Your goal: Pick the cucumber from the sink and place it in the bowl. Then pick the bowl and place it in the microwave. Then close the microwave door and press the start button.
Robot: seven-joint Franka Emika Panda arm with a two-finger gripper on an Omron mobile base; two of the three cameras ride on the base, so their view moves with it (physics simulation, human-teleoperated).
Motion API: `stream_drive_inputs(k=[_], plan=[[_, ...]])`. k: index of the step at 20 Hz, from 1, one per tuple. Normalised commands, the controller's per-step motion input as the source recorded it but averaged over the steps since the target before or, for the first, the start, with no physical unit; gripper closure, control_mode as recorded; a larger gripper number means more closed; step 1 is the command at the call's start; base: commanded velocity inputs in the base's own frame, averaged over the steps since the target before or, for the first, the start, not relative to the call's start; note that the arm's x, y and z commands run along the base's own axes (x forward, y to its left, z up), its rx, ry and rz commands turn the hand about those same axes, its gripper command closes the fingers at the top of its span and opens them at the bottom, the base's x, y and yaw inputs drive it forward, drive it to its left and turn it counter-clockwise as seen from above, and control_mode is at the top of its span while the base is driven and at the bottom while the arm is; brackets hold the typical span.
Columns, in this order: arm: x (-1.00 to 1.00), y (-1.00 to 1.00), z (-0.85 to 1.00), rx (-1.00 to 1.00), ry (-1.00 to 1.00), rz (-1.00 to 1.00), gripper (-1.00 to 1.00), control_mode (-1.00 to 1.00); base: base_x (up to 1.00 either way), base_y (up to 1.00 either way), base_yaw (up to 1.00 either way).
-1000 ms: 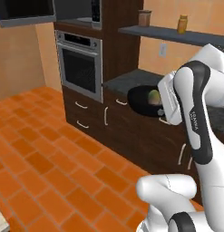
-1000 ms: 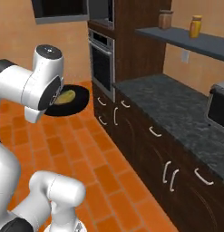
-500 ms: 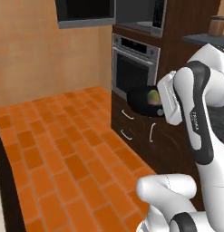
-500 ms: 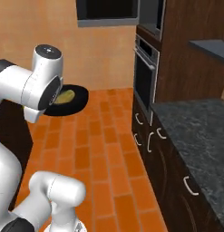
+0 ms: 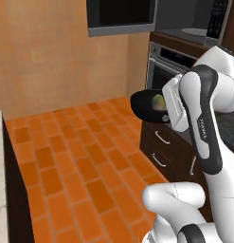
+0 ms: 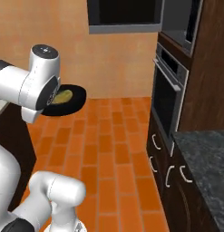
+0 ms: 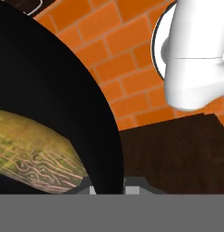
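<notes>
Gripper (image 7: 107, 188) pinching bowl (image 6: 72, 100) rim, cucumber (image 7: 34, 152) inside, over orange brick floor (image 5: 85, 156); microwave (image 6: 179, 25) at 2 o'clock.

In the left base view the arm (image 5: 203, 118) covers the near side of the bowl (image 5: 146, 105), so only a sliver of the cucumber (image 5: 158, 100) shows and the grip cannot be seen. In the right base view the arm hides the bowl's near rim. The hand view cuts the bowl and cucumber at its left edge. The microwave (image 6: 177, 22) is cut by the top edge, its door (image 6: 124, 16) likewise.
</notes>
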Motion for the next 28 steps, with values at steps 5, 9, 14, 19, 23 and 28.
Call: stream_drive_inputs(k=[5, 9, 14, 19, 23, 28], plan=[[0.00, 0.00, 0.00, 0.00, 0.00, 0.00, 1.00, 1.00, 1.00, 0.00, 0.01], [0.00, 0.00, 0.00, 0.00, 0.00, 0.00, 1.00, 1.00, 1.00, -0.01, -0.09], [0.00, 0.00, 0.00, 0.00, 0.00, 0.00, 1.00, 1.00, 0.90, -0.61, -0.17], [0.00, 0.00, 0.00, 0.00, 0.00, 0.00, 1.00, 1.00, 0.55, -0.55, -0.26], [0.00, 0.00, 0.00, 0.00, 0.00, 0.00, 1.00, 1.00, 0.43, -0.11, -0.30], [0.00, 0.00, 0.00, 0.00, 0.00, 0.00, 1.00, 1.00, 0.44, 0.01, -0.40]])
